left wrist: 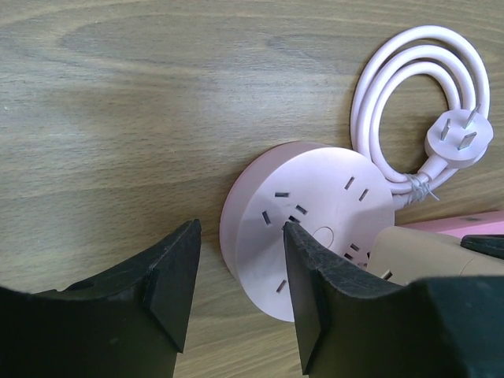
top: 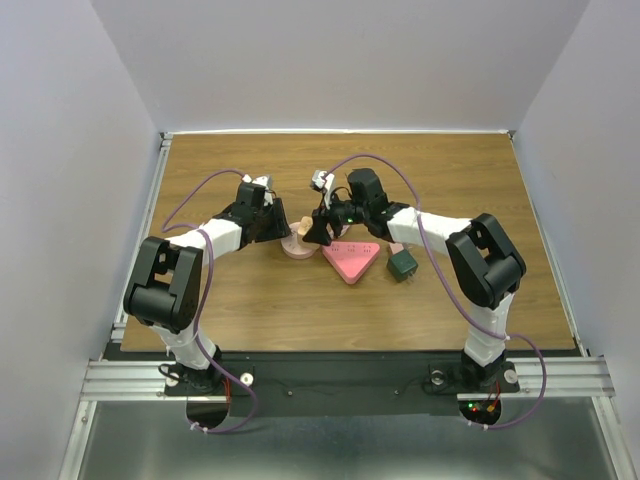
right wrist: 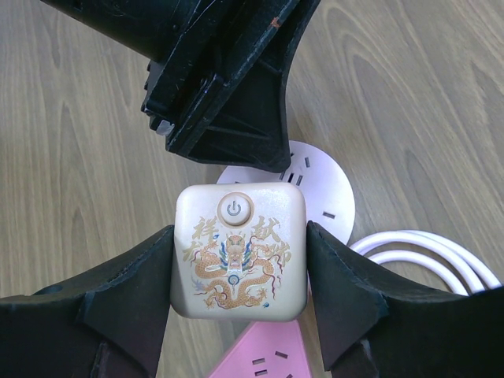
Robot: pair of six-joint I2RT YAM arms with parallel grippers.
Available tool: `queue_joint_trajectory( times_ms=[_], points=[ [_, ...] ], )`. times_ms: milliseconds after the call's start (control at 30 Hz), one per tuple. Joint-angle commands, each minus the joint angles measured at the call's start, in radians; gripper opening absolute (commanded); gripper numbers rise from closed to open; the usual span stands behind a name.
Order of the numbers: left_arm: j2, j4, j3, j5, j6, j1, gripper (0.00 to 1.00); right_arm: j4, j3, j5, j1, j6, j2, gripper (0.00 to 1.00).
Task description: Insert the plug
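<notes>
A wood-grain table (top: 250, 300) is enclosed by plain white walls (top: 330, 60). Near its centre a pink triangular power strip (top: 350, 260) is seen, with a round pink socket hub (left wrist: 315, 213) just beside it and a dark green adapter (top: 403, 265) on its other side. The left gripper (left wrist: 240, 276) is spread apart over the hub's rim, and nothing is clamped in it. The right gripper (right wrist: 240, 272) is closed on the plug (right wrist: 239, 252), which is held over the hub's edge nearest the strip. Whether its prongs are seated cannot be told. The plug is judged light, rigid and smooth-sided, so it is best taken by two flat opposite sides, as here, and kept square to the slots. It is a cream, round-cornered block, printed with a dragon, gold characters and a power symbol (right wrist: 233, 209).
</notes>
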Motion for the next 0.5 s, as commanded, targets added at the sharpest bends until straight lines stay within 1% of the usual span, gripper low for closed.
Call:
queue_joint_trajectory(
  times_ms=[0,467],
  points=[
    [-0.011,-0.006,0.003,0.011,0.000,-0.006,0.57,0.076,0.055,-0.018,0.007,0.010,0.008,0.00],
    [-0.008,-0.008,0.005,0.022,0.002,-0.006,0.56,0.110,0.039,0.001,0.007,0.025,0.031,0.00]
  ],
)
